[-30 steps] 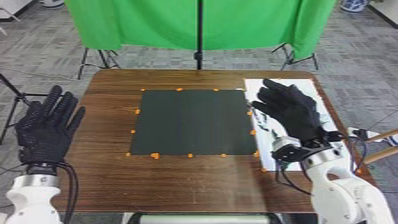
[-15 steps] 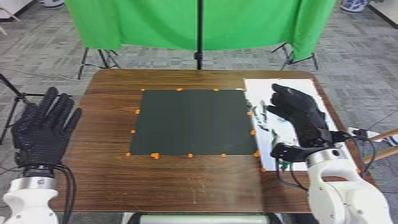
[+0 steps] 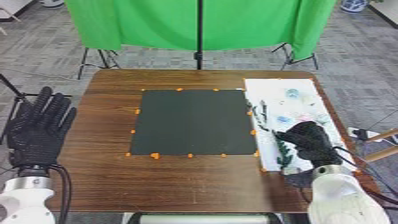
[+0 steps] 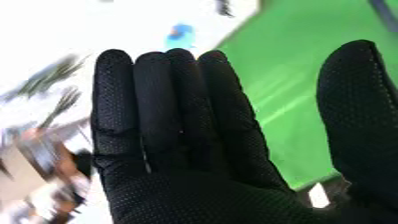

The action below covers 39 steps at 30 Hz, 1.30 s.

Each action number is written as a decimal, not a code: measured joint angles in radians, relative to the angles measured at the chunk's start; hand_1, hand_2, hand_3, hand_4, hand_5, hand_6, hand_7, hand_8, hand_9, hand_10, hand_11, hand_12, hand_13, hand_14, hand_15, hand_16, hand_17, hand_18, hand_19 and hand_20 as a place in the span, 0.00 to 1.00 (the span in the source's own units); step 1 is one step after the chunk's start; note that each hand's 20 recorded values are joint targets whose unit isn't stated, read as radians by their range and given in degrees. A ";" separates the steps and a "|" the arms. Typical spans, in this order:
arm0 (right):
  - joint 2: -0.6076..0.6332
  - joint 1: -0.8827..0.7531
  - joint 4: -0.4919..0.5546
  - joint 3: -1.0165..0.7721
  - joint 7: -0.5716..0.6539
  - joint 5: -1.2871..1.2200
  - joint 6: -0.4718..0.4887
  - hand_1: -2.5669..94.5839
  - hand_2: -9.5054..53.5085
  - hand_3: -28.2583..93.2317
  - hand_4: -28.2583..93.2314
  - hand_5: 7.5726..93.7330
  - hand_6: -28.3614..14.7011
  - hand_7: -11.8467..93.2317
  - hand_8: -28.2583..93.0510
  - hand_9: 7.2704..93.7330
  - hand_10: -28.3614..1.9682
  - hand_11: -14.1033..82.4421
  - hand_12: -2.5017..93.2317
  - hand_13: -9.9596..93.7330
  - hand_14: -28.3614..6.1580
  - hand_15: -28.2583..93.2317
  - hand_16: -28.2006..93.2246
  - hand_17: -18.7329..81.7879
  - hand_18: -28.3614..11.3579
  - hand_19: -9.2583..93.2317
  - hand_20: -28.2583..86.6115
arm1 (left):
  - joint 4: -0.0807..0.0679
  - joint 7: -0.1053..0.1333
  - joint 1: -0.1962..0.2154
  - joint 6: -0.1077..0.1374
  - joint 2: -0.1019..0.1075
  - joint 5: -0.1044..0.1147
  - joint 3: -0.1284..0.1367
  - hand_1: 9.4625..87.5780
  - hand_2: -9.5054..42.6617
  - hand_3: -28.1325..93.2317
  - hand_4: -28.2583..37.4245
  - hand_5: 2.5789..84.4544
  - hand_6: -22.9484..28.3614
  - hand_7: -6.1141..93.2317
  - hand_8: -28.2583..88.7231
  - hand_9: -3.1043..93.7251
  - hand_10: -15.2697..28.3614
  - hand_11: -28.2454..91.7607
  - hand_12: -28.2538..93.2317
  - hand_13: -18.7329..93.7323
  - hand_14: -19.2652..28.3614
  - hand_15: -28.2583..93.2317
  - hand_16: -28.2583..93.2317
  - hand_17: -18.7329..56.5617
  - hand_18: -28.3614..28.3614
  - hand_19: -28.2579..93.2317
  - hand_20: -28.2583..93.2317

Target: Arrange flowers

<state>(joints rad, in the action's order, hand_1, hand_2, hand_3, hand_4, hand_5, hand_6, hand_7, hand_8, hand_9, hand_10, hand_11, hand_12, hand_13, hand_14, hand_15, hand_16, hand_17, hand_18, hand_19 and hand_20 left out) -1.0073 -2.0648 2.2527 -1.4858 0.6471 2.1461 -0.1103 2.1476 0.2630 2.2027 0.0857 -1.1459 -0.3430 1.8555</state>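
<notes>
Flowers [image 3: 293, 93] lay loose on a white sheet [image 3: 270, 92] at the right of the table [image 3: 187, 185], a green sprig [image 3: 284, 154] toward its near end. Over the sheet hung the robot's right hand [image 3: 311, 141], fingers straight and together, thumb well apart, gripping nothing. Thin stems lying flat could have slipped from thick gloved fingers, or two could have come up at once; a low palm might have crushed petals. The left hand [image 3: 37, 131], fingers extended, hung by the left edge. The sheet, serving as tray, bore blooms and greenery; a blue-and-white pot [image 3: 354, 5] stood beyond, its contents impossible to tell.
</notes>
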 measured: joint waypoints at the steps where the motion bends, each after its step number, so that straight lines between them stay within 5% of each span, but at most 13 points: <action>1: 0.004 0.001 -0.004 0.002 0.004 0.046 0.036 0.35 0.00 0.81 0.03 0.56 0.51 0.45 0.13 0.54 0.25 0.59 0.32 0.53 0.22 0.82 0.44 0.41 0.11 0.85 0.49 | 0.000 0.000 0.001 0.001 0.000 0.007 0.000 0.23 0.41 0.83 0.00 0.44 0.53 0.15 0.16 0.38 0.60 0.33 0.28 0.38 0.60 0.36 0.18 0.25 0.65 0.36 0.33; 13: 0.042 0.062 -0.126 0.119 0.019 0.494 0.040 0.37 0.00 0.79 0.03 0.60 0.50 0.47 0.13 0.55 0.22 0.62 0.33 0.55 0.18 0.83 0.46 0.44 0.08 0.88 0.50 | 0.007 -0.006 0.024 0.012 -0.001 0.056 -0.028 0.20 0.45 0.82 0.00 0.45 0.54 0.15 0.16 0.38 0.61 0.33 0.29 0.39 0.60 0.36 0.18 0.25 0.66 0.37 0.33; 21: 0.021 0.129 -0.153 0.123 0.032 0.383 0.270 0.43 0.00 0.80 0.02 0.60 0.50 0.43 0.14 0.57 0.23 0.59 0.32 0.55 0.18 0.82 0.46 0.44 0.07 0.88 0.50 | 0.011 -0.011 0.040 0.013 -0.001 0.061 -0.031 0.21 0.44 0.82 0.00 0.45 0.54 0.15 0.16 0.38 0.61 0.34 0.29 0.39 0.60 0.37 0.18 0.25 0.66 0.37 0.33; 23: 0.014 0.133 -0.162 0.126 0.037 0.391 0.271 0.47 0.00 0.81 0.01 0.62 0.52 0.42 0.14 0.60 0.27 0.58 0.31 0.57 0.22 0.81 0.46 0.44 0.07 0.88 0.50 | 0.011 -0.013 0.043 0.013 -0.001 0.062 -0.031 0.21 0.44 0.82 0.00 0.45 0.54 0.15 0.16 0.38 0.61 0.34 0.29 0.39 0.60 0.37 0.18 0.25 0.66 0.37 0.33; 25: 0.010 0.135 -0.168 0.133 0.038 0.408 0.270 0.53 0.00 0.78 0.00 0.66 0.55 0.42 0.24 0.64 0.31 0.57 0.31 0.60 0.26 0.80 0.47 0.46 0.07 0.89 0.50 | 0.011 -0.014 0.045 0.013 -0.001 0.063 -0.031 0.21 0.44 0.82 0.00 0.45 0.54 0.15 0.16 0.39 0.61 0.34 0.29 0.39 0.60 0.37 0.18 0.25 0.66 0.37 0.33; 29: 0.009 0.151 -0.183 0.161 0.039 0.445 0.262 0.71 0.00 0.66 0.00 0.74 0.60 0.47 0.34 0.80 0.47 0.39 0.54 0.68 0.36 0.76 0.53 0.50 0.07 0.91 0.53 | 0.012 -0.019 0.047 0.015 -0.003 0.064 -0.030 0.21 0.44 0.82 0.00 0.45 0.55 0.15 0.16 0.39 0.61 0.34 0.29 0.40 0.60 0.37 0.18 0.25 0.65 0.37 0.33; 39: 0.009 0.182 -0.209 0.208 0.027 0.497 0.246 0.74 0.00 0.75 0.00 0.87 0.62 0.44 0.37 0.95 0.58 0.30 0.55 0.82 0.61 0.64 0.65 0.59 0.09 0.94 0.57 | 0.016 -0.020 0.055 0.013 -0.025 0.064 0.026 0.21 0.43 0.82 0.00 0.46 0.56 0.14 0.16 0.40 0.62 0.33 0.29 0.40 0.61 0.37 0.18 0.25 0.66 0.37 0.33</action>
<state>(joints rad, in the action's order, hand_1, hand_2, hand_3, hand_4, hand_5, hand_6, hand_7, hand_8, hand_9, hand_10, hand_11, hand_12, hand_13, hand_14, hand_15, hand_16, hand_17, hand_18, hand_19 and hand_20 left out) -0.9986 -1.8826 2.0437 -1.2781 0.6740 2.6435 0.1352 2.1635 0.2433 2.2582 0.0984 -1.1706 -0.2788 1.8811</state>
